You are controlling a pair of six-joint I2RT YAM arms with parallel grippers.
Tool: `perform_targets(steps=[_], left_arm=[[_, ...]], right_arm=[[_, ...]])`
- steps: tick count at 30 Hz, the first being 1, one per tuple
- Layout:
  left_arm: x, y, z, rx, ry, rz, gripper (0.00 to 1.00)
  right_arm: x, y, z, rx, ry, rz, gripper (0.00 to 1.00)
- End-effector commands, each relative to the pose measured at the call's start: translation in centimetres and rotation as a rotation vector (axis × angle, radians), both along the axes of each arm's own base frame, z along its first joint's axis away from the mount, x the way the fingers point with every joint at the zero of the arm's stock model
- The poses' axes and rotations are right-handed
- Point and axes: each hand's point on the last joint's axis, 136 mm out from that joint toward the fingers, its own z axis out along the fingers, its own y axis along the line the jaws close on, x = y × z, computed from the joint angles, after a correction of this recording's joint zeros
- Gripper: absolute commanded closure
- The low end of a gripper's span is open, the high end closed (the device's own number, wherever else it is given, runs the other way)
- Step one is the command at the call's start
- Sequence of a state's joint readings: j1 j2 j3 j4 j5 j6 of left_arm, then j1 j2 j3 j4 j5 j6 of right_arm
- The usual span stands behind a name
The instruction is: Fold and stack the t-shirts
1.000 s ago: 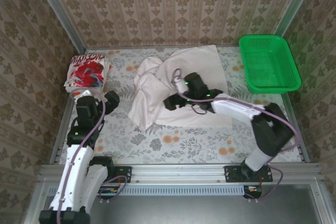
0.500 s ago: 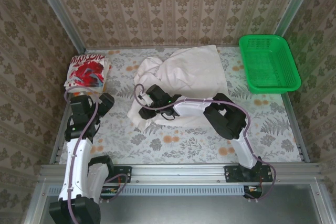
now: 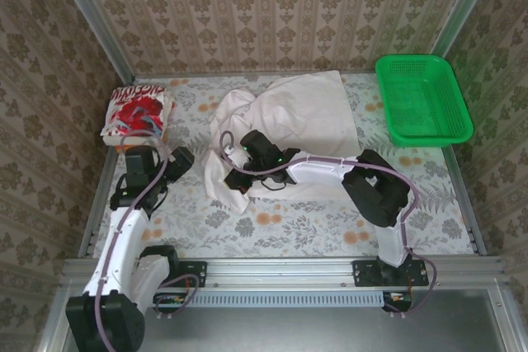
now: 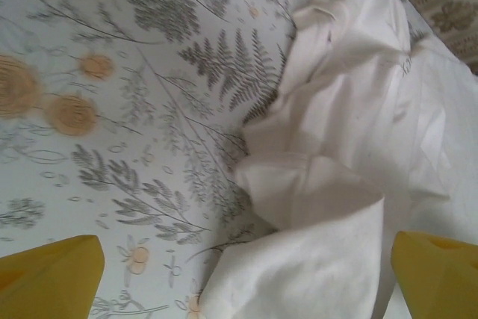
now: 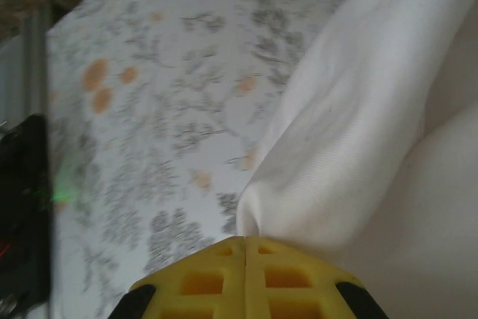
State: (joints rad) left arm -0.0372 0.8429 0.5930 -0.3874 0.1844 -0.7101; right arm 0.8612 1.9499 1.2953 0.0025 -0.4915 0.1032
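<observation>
two robot arms work over a floral desk (image 3: 289,224) with papered walls on three sides. one off-white shirt (image 3: 309,109) lies across the middle of the desk. its far part is fairly flat and its near left edge is bunched into thick folds. a printed shirt (image 3: 136,113), white with red, sits folded at the far left corner, well apart. a green basket (image 3: 422,96) sits at the far right corner. the right arm reaches across the shirt's near edge. the right claw (image 3: 238,175) has its yellow fingers pressed together on a fold at the near left edge. the left claw (image 3: 180,161) hovers just beside that same bunched edge, spread wide and holding nothing.

the step in hand looks like opening the shirt out flat before folding. to do it well, the left claw should close on one layer of the bunched edge, not the whole wad. both claws should then draw apart low and level, so the cloth spreads without dragging.

bare desk lies on the near side and on the left between the two shirts. the left rail and the printed shirt limit leftward travel. the far wall is close behind the shirt.
</observation>
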Motion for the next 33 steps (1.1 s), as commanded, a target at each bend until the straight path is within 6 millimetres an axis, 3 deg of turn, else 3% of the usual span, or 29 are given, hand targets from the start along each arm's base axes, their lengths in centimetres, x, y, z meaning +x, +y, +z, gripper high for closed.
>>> perform_targets(steps=[1, 3, 8, 10, 12, 17, 20, 25, 27, 29, 31, 33], left_arm=[[0.9, -1.3, -0.6, -0.015, -0.011, -0.015, 0.00], [1.1, -2.1, -1.4, -0.017, 0.010, -0.017, 0.00], [0.9, -2.2, -3.6, -0.044, 0.063, 0.066, 0.00], [0.9, -1.9, -4.1, -0.063, 0.064, 0.102, 0.00], [1.4, -2.1, -4.4, -0.096, 0.061, 0.122, 0.00], [2.9, -4.5, -5.2, -0.214, 0.097, 0.101, 0.00], [3.4, -5.6, -6.1, -0.237, 0.123, 0.113, 0.00], [5.2, -7.0, -7.1, -0.253, 0.151, 0.102, 0.03], [5.7, -7.4, -7.9, -0.258, 0.180, 0.103, 0.09], [6.1, -7.7, -8.5, -0.268, 0.191, 0.108, 0.23], [6.1, -7.7, -8.8, -0.265, 0.199, 0.107, 0.41], [6.1, -7.5, -9.1, -0.253, 0.209, 0.102, 0.65]], right_arm=[[-4.2, -0.6, 0.7, 0.023, 0.072, 0.191, 1.00], [-5.1, -1.2, 0.3, -0.003, 0.106, 0.236, 1.00], [-5.1, -2.6, -0.1, -0.040, 0.128, 0.225, 0.99], [-5.5, -3.2, -0.2, -0.061, 0.138, 0.256, 0.87], [-6.0, -3.8, 0.1, -0.076, 0.131, 0.283, 0.59], [-5.5, -4.9, 1.5, -0.051, 0.083, 0.258, 0.32], [-3.8, -6.0, 1.8, -0.049, 0.054, 0.171, 0.25], [1.6, -9.6, 2.1, -0.014, 0.052, -0.158, 0.22], [3.2, -11.7, 2.1, 0.002, 0.053, -0.272, 0.22], [4.6, -14.0, 1.9, -0.015, 0.044, -0.397, 0.22], [6.4, -17.3, 1.2, -0.067, 0.049, -0.573, 0.23], [7.8, -21.3, 0.0, -0.136, 0.103, -0.760, 0.23]])
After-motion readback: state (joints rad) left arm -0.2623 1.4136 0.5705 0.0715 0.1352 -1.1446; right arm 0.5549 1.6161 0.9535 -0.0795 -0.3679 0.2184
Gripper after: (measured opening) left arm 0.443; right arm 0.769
